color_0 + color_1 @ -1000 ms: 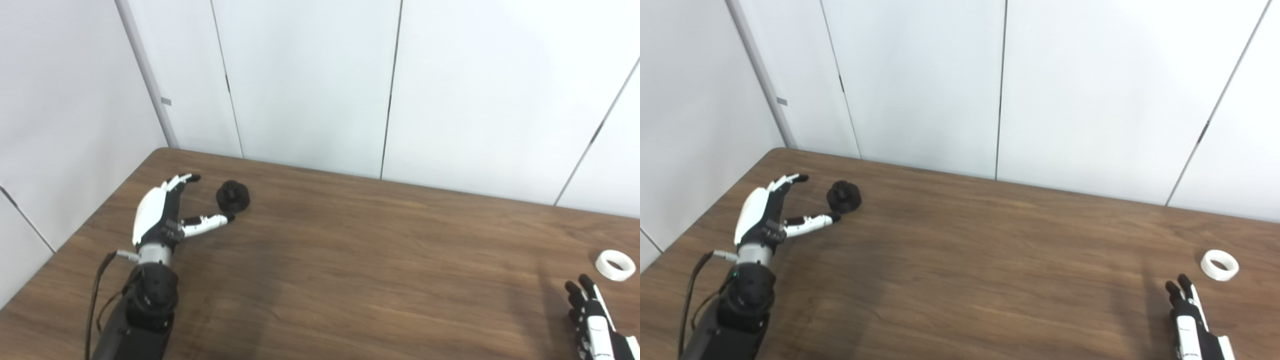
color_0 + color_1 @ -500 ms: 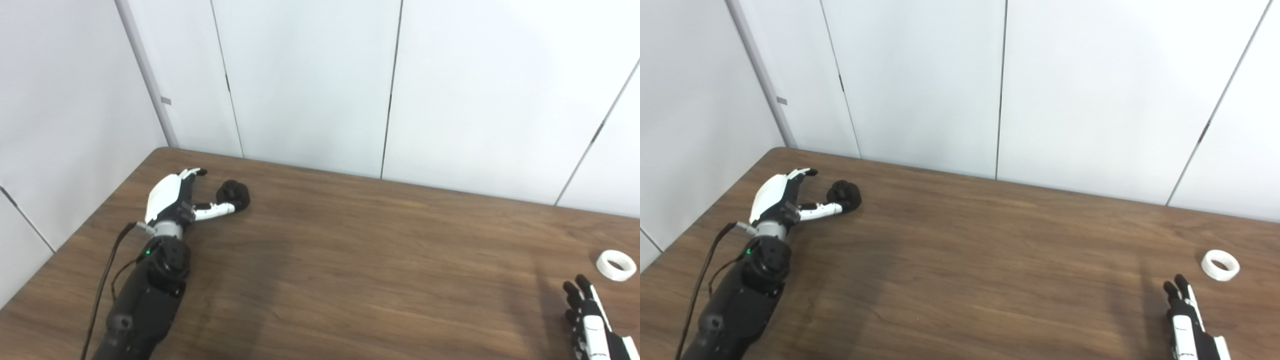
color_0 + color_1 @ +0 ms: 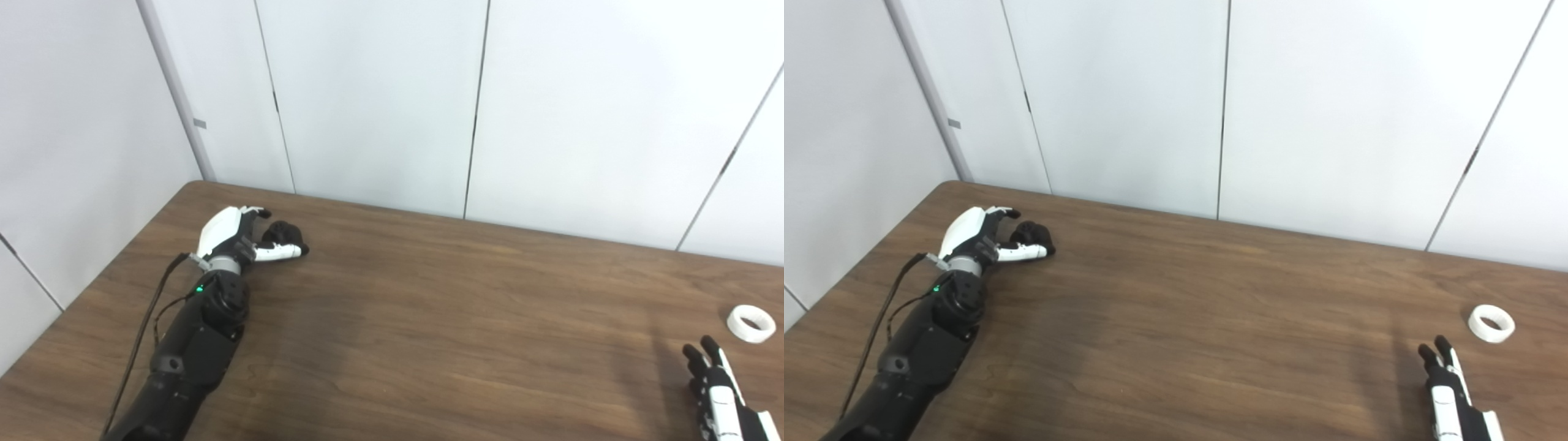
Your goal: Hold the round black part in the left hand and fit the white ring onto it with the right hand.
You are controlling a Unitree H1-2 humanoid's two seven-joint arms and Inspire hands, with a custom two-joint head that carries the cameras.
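The round black part [image 3: 283, 231] sits on the wooden table [image 3: 429, 318] at the far left. My left hand [image 3: 236, 236] is open around it: the fingers curl over its far side and the thumb lies along its near side, and I cannot tell if they touch it. The white ring [image 3: 750, 323] lies flat at the far right, also seen in the right eye view [image 3: 1491, 323]. My right hand [image 3: 716, 398] is open and empty, fingers straight, a little in front of and to the left of the ring, at the picture's bottom edge.
White wall panels [image 3: 380, 104] stand right behind the table's far edge and along its left side. A black cable [image 3: 144, 324] runs along my left forearm. The table's left edge runs close beside the left arm.
My left hand has moved forward and to the right, from just short of the black part to around it, with the thumb now in front of it. The right hand has barely moved.
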